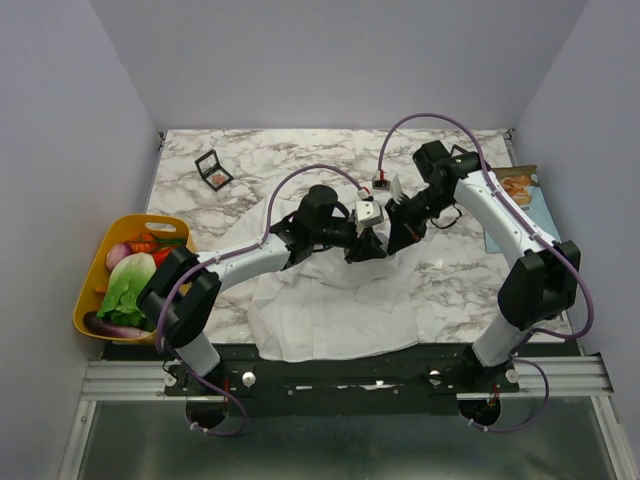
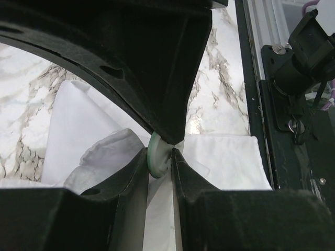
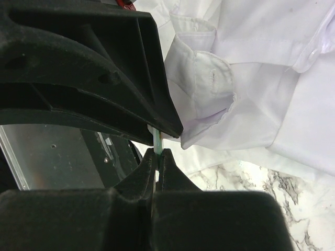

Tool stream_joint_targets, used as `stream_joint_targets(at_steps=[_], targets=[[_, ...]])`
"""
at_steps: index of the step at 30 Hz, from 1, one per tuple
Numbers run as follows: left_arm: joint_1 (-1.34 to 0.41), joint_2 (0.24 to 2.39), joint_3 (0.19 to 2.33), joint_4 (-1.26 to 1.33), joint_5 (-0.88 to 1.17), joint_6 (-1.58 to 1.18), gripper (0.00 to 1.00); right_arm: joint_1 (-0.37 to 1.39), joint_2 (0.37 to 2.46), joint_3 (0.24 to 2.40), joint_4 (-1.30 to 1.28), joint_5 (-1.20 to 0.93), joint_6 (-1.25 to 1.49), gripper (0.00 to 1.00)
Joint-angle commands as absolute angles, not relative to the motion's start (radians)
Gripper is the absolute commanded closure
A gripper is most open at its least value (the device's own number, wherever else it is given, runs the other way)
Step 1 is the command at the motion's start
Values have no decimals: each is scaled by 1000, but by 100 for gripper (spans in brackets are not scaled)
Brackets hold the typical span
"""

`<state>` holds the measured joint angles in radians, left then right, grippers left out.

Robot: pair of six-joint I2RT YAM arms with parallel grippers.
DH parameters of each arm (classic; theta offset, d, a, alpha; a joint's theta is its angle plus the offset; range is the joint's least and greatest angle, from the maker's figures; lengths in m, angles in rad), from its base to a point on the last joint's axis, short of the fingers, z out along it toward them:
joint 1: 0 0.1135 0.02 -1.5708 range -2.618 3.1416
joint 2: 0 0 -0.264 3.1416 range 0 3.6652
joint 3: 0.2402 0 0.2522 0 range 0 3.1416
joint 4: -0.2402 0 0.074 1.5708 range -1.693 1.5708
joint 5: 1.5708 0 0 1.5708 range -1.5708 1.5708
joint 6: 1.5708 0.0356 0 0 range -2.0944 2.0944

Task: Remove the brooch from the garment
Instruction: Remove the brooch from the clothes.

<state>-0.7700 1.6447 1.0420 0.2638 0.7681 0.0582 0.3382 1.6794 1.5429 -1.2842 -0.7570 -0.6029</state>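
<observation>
The white garment [image 1: 330,310] lies spread on the marble table, bunched up under both grippers in the middle. The brooch [image 2: 156,157] shows as a small pale disc with a green rim, still against the fabric. My left gripper [image 1: 362,247] has closed its fingers [image 2: 131,178] around the disc and a fold of shirt [image 2: 225,157]. My right gripper [image 1: 398,238] meets it from the other side, shut on the brooch's thin green edge [image 3: 157,140]. In the right wrist view a cuff of the shirt [image 3: 204,89] hangs just beside the jaws.
A yellow basket [image 1: 88,305] of toy vegetables sits at the table's left edge. A black makeup palette [image 1: 213,170] lies at the back left. A blue mat [image 1: 515,205] lies at the right edge.
</observation>
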Motion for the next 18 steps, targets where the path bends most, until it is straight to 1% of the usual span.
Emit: stream_joint_targets(at_steps=[1,6,10,18], targets=[[-770,1664,1048,272,752,55,73,333,1658,1539,-1285,-796,-598,99],[-772,1667,1049,270,755,52,70,333,1660,1537,-1282,-793,-598,99],[-770,1667,1052,267,755,51,64,333,1664,1537,-1279,-788,-595,99],[-770,1660,1051,264,752,58,61,331,1666,1534,-1269,-772,-588,99]])
